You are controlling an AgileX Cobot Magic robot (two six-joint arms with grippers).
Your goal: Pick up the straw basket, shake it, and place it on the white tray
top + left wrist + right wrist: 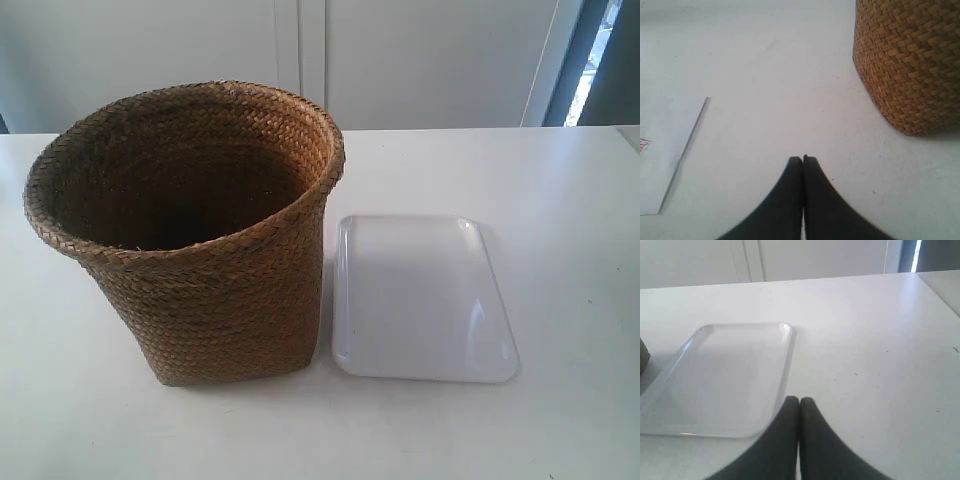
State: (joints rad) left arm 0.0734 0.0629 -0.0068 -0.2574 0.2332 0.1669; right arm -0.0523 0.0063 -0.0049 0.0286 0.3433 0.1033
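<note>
The brown straw basket stands upright on the white table, its wide rim open and its inside dark. Right beside its base lies the flat white tray, bare. No arm shows in the exterior view. In the left wrist view the basket's woven wall is some way off from my left gripper, which is shut with nothing held. In the right wrist view my right gripper is shut and hovers just off the tray's near corner, holding nothing.
A white sheet with a red mark lies flat on the table in the left wrist view. The table's far edge meets white cabinet doors behind. A dark gap shows at the exterior view's far right.
</note>
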